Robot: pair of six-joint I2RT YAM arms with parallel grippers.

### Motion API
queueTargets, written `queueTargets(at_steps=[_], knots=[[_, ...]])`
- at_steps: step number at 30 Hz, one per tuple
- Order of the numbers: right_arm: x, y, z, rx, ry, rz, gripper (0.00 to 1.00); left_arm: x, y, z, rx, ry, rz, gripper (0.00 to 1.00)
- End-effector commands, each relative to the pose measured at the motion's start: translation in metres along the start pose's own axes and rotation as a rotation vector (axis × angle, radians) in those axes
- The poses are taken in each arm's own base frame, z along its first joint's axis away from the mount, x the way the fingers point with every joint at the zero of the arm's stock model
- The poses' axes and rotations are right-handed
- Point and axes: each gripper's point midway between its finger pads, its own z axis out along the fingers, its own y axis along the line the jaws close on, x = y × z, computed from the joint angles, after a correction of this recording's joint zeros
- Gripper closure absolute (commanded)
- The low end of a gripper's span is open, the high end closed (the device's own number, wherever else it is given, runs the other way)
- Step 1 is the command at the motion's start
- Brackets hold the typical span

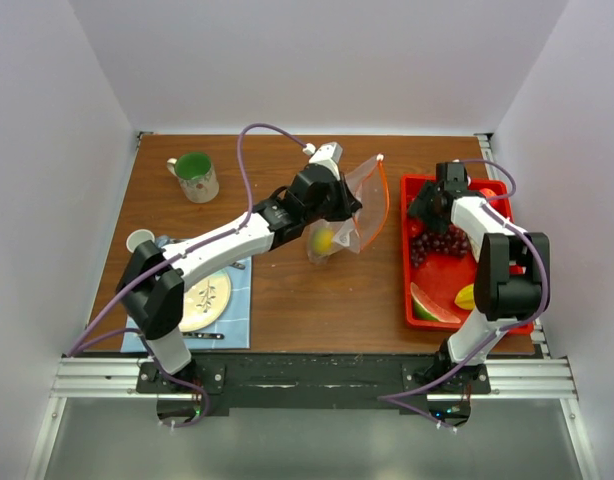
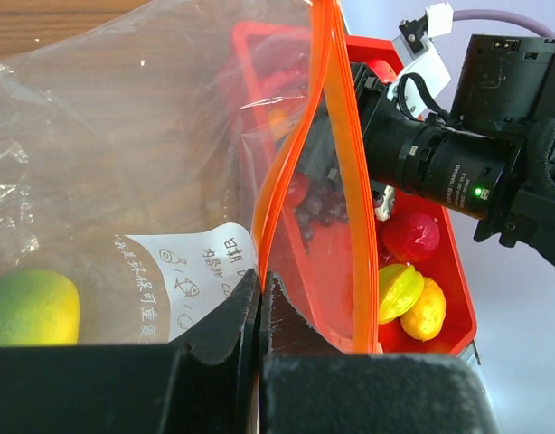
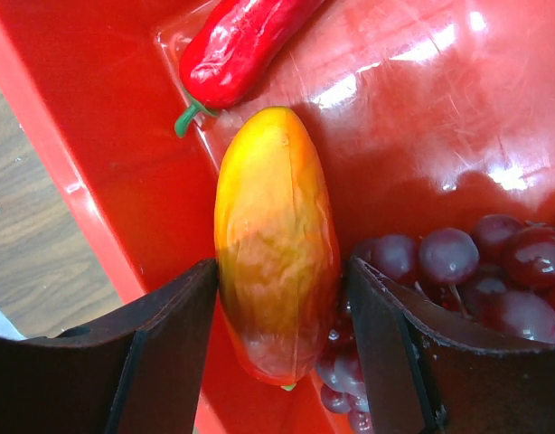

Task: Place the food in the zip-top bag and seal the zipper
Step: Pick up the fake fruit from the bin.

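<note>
green mug (image 1: 197, 176) and plate (image 1: 209, 300) sit at the left. the left claw (image 2: 259, 282) is pinched tight on the orange zipper (image 2: 296, 172) of the clear bag (image 1: 365, 205), held up mid-table with a yellow-green fruit (image 1: 323, 240) inside. in the red tray (image 1: 406, 285) at right, the right claw (image 3: 282, 271) is closing around an orange-yellow fruit (image 3: 273, 226) beside the grapes (image 3: 494, 271).

Grape bunch (image 3: 481, 258) partly behind right fingers (image 3: 395, 362), cut at edge
</note>
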Motion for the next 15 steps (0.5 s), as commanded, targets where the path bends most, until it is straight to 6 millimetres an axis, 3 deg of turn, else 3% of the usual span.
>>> queueTargets(at_steps=[1,2,5,6,9,11,15], knots=[[-0.004,0.005,-0.004,-0.031,-0.021,0.000,0.37,-0.018,-0.018,-0.001,0.042,-0.037,0.019,1.00],[-0.005,0.008,-0.004,-0.039,-0.017,-0.002,0.39,-0.018,-0.018,-0.001,0.041,-0.038,0.019,1.00],[-0.007,0.011,-0.008,-0.050,-0.015,-0.007,0.57,-0.020,-0.018,-0.003,0.039,-0.044,0.020,1.00],[-0.007,0.010,-0.010,-0.046,-0.014,-0.006,0.67,-0.019,-0.017,-0.003,0.036,-0.042,0.020,1.00],[-0.016,0.010,-0.025,-0.038,-0.042,-0.004,0.80,-0.019,-0.015,-0.006,0.028,-0.044,0.030,1.00],[-0.023,0.011,-0.037,-0.038,-0.069,-0.007,0.84,-0.018,-0.012,-0.007,0.017,-0.043,0.039,1.00],[-0.042,0.009,-0.077,-0.028,-0.151,-0.009,0.90,-0.018,-0.006,-0.010,-0.006,-0.048,0.055,1.00]])
